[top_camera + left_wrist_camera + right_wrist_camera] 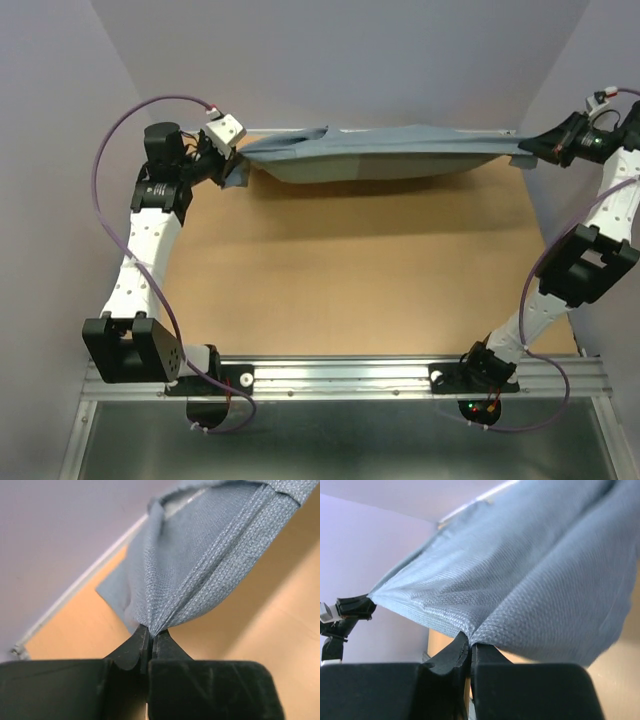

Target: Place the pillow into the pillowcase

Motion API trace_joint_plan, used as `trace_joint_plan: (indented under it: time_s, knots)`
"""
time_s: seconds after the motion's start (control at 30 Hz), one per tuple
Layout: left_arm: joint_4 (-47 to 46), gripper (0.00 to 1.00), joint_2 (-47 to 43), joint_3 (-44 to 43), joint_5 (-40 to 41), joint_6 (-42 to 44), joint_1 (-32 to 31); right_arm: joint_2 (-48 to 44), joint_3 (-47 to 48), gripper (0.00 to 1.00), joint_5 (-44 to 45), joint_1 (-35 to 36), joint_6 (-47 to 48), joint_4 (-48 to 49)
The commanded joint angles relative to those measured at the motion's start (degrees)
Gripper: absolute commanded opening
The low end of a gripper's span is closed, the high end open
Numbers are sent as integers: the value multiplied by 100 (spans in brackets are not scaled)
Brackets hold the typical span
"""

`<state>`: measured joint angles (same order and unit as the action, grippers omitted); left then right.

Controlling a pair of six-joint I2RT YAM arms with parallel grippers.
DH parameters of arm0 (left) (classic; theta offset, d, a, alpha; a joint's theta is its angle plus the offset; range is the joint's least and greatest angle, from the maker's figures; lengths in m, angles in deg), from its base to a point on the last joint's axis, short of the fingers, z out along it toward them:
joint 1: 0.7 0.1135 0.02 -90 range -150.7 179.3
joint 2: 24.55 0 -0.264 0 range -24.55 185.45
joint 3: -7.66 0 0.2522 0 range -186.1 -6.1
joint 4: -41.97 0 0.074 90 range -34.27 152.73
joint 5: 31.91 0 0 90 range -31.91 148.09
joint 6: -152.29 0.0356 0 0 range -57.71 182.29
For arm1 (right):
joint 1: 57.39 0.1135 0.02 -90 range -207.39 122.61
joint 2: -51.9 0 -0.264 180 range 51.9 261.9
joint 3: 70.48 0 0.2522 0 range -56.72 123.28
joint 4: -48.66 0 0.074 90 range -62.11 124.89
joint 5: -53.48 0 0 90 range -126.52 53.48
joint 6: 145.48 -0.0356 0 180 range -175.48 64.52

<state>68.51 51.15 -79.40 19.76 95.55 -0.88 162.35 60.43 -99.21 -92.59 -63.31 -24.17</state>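
Note:
The grey-blue pillowcase (380,155) hangs stretched like a hammock above the far edge of the table, sagging in the middle. My left gripper (232,158) is shut on its left corner. In the left wrist view the cloth (200,565) bunches into folds that run down into the pinched tips of that gripper (151,630). My right gripper (530,150) is shut on the right corner. The right wrist view has the fabric (530,580) fanning out from that gripper (470,640) towards the far left gripper (355,607). The pillow is hidden or out of view.
The brown tabletop (370,280) lies under the hanging cloth. Pale purple walls (330,60) close in the back and both sides. A metal rail (350,378) with the arm bases runs along the near edge.

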Motion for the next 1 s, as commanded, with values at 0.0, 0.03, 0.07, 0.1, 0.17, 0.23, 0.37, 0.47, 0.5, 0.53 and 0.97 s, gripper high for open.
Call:
trace_joint_plan:
  time_s: [0.0,0.03,0.07,0.1,0.17,0.23,0.37,0.47,0.5,0.53,0.97]
  knots:
    - [-513,0,-100,-729,1187,-266,678,55,986,1,532,-840,-508,1126]
    - [-522,0,-117,-843,1213,-232,669,12,916,0,574,-805,-387,1126]
    - [-583,0,-134,-844,1248,-249,669,-41,837,1,644,-769,-194,1091]
    - [-566,0,-187,-835,1231,-249,678,-111,532,1,784,-708,17,977]
    - [707,0,-144,-853,594,862,565,-321,170,1,1223,-524,1423,78]
    - [1575,0,-239,-356,555,1724,502,-541,-913,1,1784,-462,2536,-393]
    - [3122,0,-915,1609,1516,4149,511,-1517,-3286,1,3295,-444,4890,-430]
    - [3477,65,-1434,2416,1987,4857,589,-1764,-3971,63,4431,-461,5599,-500]
    - [3556,98,-1583,2391,1865,4848,773,-1895,-3954,86,4459,-540,5678,-553]
    - [3626,99,-1611,2268,1672,4735,835,-1957,-3866,94,4433,-540,5653,-544]
    - [482,99,2385,-1562,280,-1969,810,371,-1089,77,3992,802,1859,1080]
